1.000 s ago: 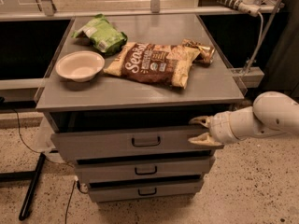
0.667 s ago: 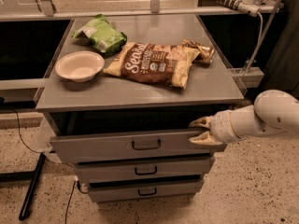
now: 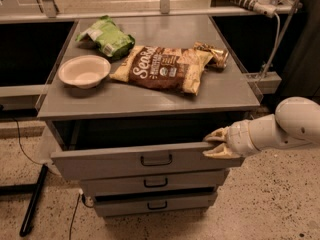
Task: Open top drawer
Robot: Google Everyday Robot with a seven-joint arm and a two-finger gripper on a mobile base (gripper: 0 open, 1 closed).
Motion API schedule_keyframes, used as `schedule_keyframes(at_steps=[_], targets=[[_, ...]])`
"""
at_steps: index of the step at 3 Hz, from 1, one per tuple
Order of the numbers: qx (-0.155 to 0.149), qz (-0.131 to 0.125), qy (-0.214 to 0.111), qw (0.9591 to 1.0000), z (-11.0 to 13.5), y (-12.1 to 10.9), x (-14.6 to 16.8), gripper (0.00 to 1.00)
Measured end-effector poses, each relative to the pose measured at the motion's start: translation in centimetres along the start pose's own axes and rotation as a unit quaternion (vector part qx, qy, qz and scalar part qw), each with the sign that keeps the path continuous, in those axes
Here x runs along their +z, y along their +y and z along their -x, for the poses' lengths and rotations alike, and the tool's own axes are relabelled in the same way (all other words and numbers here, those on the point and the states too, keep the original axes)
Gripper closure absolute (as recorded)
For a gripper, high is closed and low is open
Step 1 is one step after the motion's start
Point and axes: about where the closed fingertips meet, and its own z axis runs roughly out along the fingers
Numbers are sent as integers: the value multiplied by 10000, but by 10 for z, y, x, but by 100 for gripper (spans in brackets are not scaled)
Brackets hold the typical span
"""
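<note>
The top drawer [image 3: 115, 163] is the widest grey front, with a small black loop handle [image 3: 156, 160]. It stands pulled partway out from under the cabinet top, and a dark gap shows behind its front. My gripper [image 3: 211, 145] is at the right end of that front. Its two tan fingers are closed: the upper one lies over the drawer's top rim and the lower one against the front face. My white arm [image 3: 290, 124] reaches in from the right.
Two narrower grey drawers, the middle [image 3: 190, 179] and the bottom [image 3: 185, 203], sit below. On the cabinet top [image 3: 150, 103] lie a white bowl [image 3: 84, 70], a green bag [image 3: 106, 38], a brown chip bag [image 3: 162, 68] and a small packet [image 3: 212, 54]. A black bar [image 3: 34, 199] lies on the floor at left.
The top drawer has slid further out toward the camera, and my gripper has moved with its right end. The gap behind the drawer front is wider.
</note>
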Motion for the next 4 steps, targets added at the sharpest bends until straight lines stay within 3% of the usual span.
schedule_keyframes(at_steps=[1, 4], targets=[[0, 1, 0, 10000, 0, 0, 0, 81], [195, 44, -25, 9998, -14, 7, 1, 12]])
